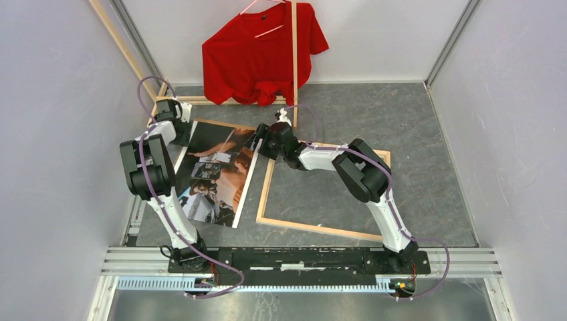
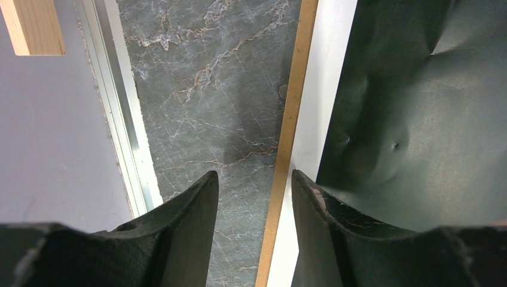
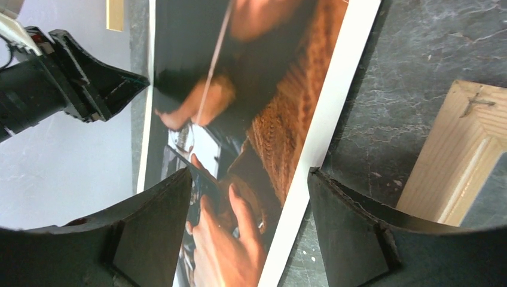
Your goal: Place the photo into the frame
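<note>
Your left arm reaches out toward 11 o'clock with the left claw [image 2: 254,179] pointing down. It is released, its black fingers apart astride the far left margin of the photo [image 1: 214,177] and the brown cardboard edge [image 2: 286,143] under it. Your right arm folds across toward 10 o'clock. The right claw [image 3: 251,176] is also released, with one finger over the print's right border and the other over the printed picture. The photo lies flat, glossy, white-bordered and face up. The frame [image 1: 314,228], thin pale bare wood, lies flat at the photo's 3 o'clock, its mitred corner just beside the right claw.
</note>
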Available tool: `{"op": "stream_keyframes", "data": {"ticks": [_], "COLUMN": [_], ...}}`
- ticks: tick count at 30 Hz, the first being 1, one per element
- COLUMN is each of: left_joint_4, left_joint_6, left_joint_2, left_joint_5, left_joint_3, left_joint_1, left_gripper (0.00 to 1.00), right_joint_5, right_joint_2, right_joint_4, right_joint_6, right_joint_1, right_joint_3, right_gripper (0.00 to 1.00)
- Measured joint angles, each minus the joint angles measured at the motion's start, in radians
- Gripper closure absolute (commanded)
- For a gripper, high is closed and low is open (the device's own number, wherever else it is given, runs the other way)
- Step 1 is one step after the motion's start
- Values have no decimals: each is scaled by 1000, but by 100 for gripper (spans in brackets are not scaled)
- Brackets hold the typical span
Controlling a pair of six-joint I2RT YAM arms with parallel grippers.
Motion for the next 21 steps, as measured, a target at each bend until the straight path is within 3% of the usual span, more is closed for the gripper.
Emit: {"op": "stream_keyframes", "data": {"ticks": [10,21], "left_joint_4": [11,11], "left_joint_6": [20,27], "left_joint_2": [-4,-4], "left_joint_5": [-28,-31], "left_joint_3": [-9,-9], "left_joint_1": [-11,-13], "left_gripper": [45,45], "right_joint_5": [92,168], "right_joint_2": [-16,119], "right_joint_4": [-270,-453], "right_joint_6": [-86,-112], "right_joint_1": [19,7], "right_joint_3": [101,364], "right_gripper": [19,18]}}
